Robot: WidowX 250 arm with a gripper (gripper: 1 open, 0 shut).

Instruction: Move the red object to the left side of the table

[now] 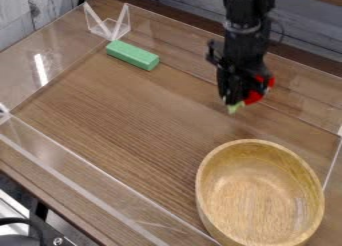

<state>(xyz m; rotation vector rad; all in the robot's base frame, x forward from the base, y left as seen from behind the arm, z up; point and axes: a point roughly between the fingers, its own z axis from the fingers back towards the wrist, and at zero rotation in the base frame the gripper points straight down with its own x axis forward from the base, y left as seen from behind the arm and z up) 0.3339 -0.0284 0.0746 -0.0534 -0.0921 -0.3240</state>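
The red object (257,86) is a small glossy toy fruit with a light green stem end, seen at the right of the table (120,110). My black gripper (241,92) comes down from above and is shut on the red object, which hangs a little above the wood surface. Most of the fruit is hidden behind the fingers; only red at the right and green at the bottom show.
A flat green block (132,55) lies at the back left. A round wooden bowl (261,195) sits at the front right. Low clear acrylic walls (54,140) edge the tabletop, with a clear stand (107,25) in the back corner.
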